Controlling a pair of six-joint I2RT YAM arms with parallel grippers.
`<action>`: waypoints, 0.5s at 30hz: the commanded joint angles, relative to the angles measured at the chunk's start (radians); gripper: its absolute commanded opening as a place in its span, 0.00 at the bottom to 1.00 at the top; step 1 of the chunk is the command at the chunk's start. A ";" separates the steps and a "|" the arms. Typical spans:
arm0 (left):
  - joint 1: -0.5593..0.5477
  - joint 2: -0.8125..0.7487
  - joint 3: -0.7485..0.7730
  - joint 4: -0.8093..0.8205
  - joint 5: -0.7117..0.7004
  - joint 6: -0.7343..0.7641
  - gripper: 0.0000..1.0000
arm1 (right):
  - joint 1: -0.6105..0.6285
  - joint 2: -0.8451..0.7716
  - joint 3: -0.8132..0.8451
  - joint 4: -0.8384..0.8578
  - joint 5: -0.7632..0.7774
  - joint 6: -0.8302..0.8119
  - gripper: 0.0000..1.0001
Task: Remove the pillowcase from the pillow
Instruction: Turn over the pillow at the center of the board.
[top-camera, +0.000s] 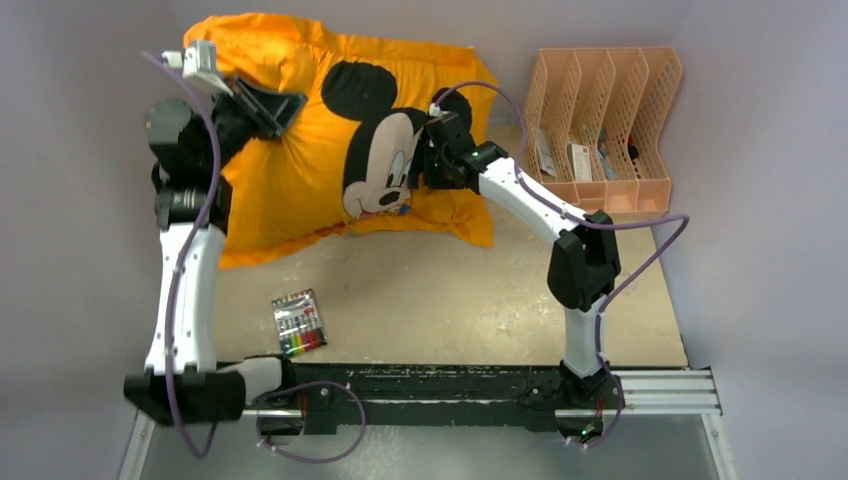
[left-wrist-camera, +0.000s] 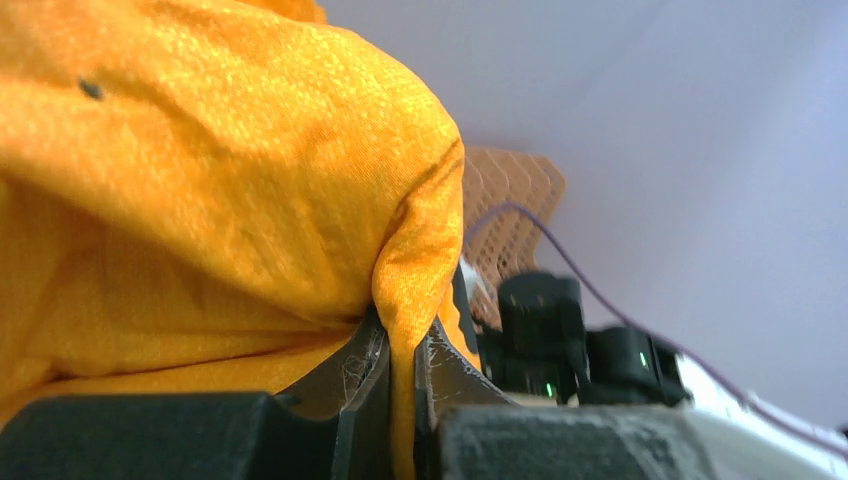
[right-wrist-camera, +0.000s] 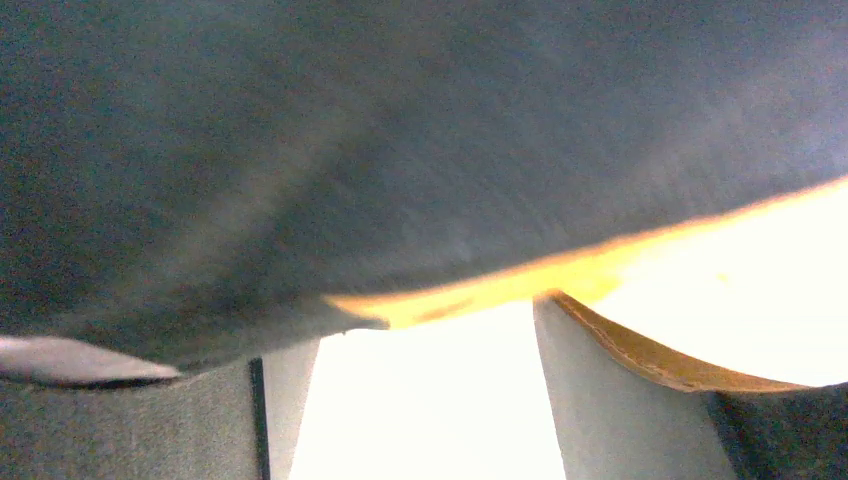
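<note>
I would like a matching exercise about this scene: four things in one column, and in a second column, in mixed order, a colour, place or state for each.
Column 1
1. pillowcase
2. file rack
3. pack of markers
4. left pincer

Column 2
A. peach, standing at the far right
B. shut on an orange fold
C. orange, with a Mickey Mouse face
D. lying flat at the front, left of centre

Right pairs: 1-C, 2-A, 3-D, 4-B
</note>
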 joint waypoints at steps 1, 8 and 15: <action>-0.097 -0.221 -0.224 -0.039 0.143 0.094 0.00 | -0.006 -0.092 -0.094 0.066 -0.025 0.024 0.80; -0.361 -0.297 -0.385 -0.165 -0.127 0.297 0.00 | -0.018 -0.398 -0.443 0.194 -0.062 0.086 0.89; -0.695 -0.327 -0.437 -0.257 -0.527 0.421 0.00 | -0.047 -0.626 -0.497 0.011 0.172 0.101 0.92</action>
